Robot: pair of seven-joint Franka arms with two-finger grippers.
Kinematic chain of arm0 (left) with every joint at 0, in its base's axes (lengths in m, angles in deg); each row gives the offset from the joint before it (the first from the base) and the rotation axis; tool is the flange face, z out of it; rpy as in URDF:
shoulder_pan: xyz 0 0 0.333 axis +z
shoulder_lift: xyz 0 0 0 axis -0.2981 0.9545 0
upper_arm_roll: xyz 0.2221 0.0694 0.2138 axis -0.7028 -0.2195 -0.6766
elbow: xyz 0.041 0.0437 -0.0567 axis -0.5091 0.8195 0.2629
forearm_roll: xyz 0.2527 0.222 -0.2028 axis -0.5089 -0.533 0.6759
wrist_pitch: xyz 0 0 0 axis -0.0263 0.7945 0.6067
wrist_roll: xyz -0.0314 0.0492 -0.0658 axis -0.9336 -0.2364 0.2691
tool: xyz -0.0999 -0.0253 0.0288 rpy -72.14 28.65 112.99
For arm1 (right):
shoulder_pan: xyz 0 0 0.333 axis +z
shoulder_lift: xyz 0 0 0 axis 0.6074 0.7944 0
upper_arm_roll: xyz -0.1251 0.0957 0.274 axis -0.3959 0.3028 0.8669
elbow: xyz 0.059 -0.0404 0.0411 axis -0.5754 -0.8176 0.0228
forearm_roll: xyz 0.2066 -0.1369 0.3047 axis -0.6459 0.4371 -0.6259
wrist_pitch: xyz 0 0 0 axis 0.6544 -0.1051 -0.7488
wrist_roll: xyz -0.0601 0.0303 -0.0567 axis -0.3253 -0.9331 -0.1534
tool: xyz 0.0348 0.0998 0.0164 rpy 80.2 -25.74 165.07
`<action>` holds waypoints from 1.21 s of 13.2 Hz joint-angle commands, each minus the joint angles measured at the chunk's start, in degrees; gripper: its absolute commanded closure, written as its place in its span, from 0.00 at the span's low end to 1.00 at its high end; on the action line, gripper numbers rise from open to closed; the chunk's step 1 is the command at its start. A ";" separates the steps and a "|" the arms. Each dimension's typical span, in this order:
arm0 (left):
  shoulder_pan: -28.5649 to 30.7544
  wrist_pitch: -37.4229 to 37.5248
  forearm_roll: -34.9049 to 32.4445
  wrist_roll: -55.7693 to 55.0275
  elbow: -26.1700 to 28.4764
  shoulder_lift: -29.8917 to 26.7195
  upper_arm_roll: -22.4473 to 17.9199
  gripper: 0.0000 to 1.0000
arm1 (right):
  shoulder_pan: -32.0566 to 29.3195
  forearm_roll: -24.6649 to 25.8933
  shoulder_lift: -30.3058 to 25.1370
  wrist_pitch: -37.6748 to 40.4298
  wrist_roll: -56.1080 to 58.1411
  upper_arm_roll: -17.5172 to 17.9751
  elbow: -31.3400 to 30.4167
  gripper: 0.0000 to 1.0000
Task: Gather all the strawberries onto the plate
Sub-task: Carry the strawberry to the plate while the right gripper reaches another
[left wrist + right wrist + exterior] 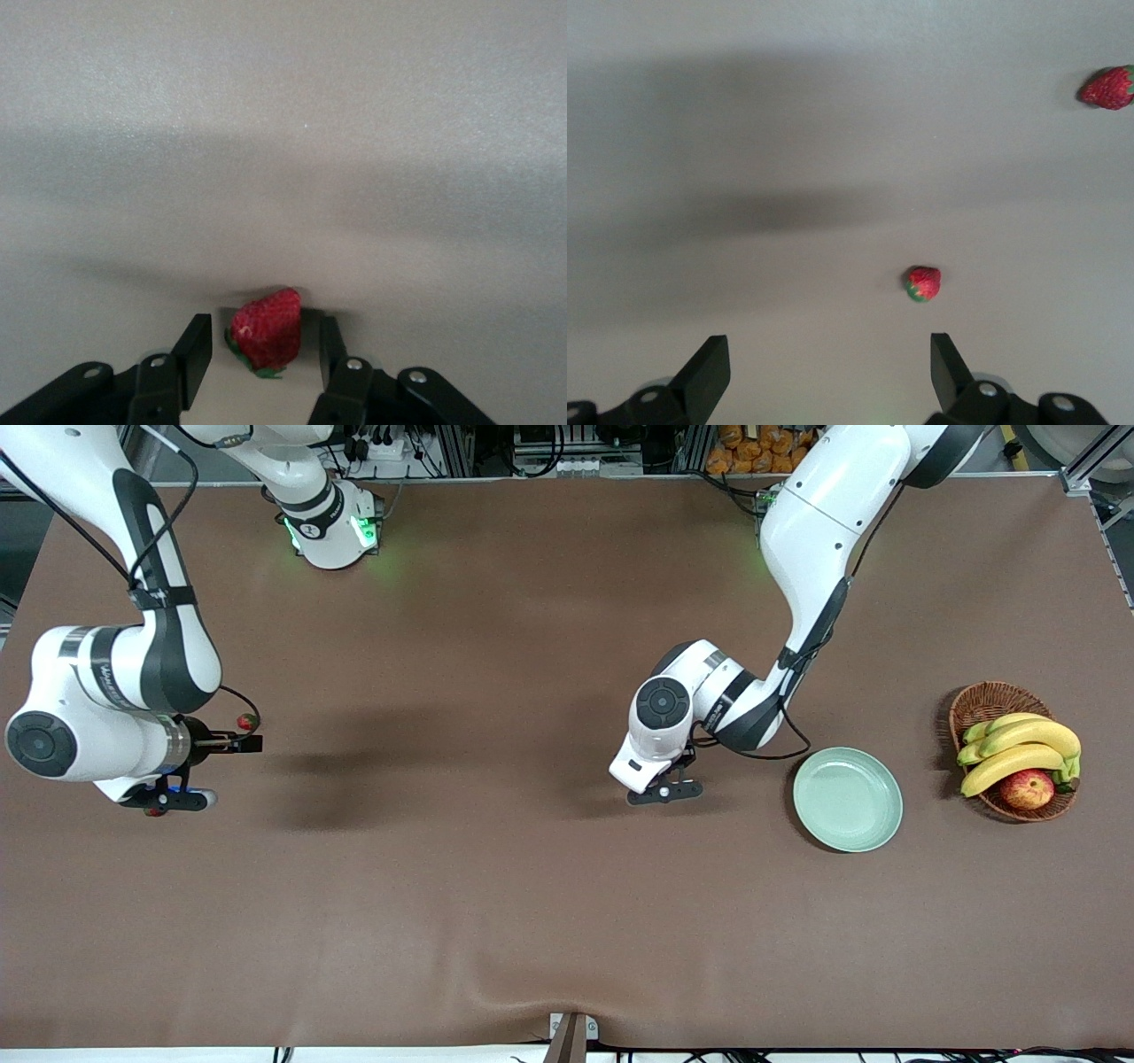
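So the big brown table (pixel 496 921) is mostly bare, with the two arms spread well apart on it. Up at the left arm's end sits the wicker basket (pixel 979 700) with bananas (pixel 1019 748) and an apple (pixel 1028 788) in it, and just beside that, toward the middle, is the mint-green plate (pixel 846 828), which has nothing in it, so I'd say zero of the three berries are collected and the whole job is still ahead. The left gripper (pixel 266 350) is down at the table near the plate, and the left wrist view shows its jaws partly closed around a strawberry (pixel 267 328), neither finger looking like it touches the berry and each with a sliver of gap, so it isn't a firm grip yet as far as I can see; the front view hides that berry completely under the hand. The right gripper (pixel 830 372) hovers at the right arm's end with its jaws wide apart and empty, and its wrist view shows a second strawberry (pixel 923 283) on the table ahead of the fingers plus a third strawberry (pixel 1107 87) farther off. From the front both of those peek out beside the wrist.
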State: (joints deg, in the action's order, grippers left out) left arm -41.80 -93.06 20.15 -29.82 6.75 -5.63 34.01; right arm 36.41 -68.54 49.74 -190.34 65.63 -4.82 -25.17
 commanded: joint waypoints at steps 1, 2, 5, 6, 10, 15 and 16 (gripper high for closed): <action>-0.15 -0.23 -1.64 0.20 -1.27 0.66 0.01 0.62 | -4.71 1.38 -1.13 -8.66 5.63 1.06 -7.78 0.00; -0.07 -0.23 -1.55 0.20 -1.27 0.66 0.01 0.76 | -5.68 1.38 -1.13 -11.13 7.48 1.06 -9.72 0.00; 0.37 -0.14 -1.03 -0.24 -1.27 -0.21 0.01 1.00 | -7.53 1.38 0.27 -13.78 10.74 1.06 -11.05 0.00; 0.81 0.12 -1.03 -0.06 -1.27 -1.70 0.01 1.00 | -8.67 1.38 1.06 -14.84 12.23 1.06 -11.14 0.00; 6.07 9.41 -0.85 1.59 -0.83 -9.34 0.09 1.00 | -11.14 1.20 2.30 -16.16 14.44 1.23 -13.51 0.00; 20.03 18.58 -1.11 11.86 0.04 -11.12 0.01 1.00 | -11.84 0.32 5.29 -16.87 14.35 1.24 -14.92 0.00; 23.02 18.49 -1.37 15.72 0.57 -10.86 0.01 1.00 | -11.93 0.32 5.38 -16.87 14.35 1.32 -15.10 0.00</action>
State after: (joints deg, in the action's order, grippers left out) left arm -23.68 -74.98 20.09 -18.97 5.38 -16.02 33.25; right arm 26.14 -68.41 55.47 -206.33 79.72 -4.74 -38.90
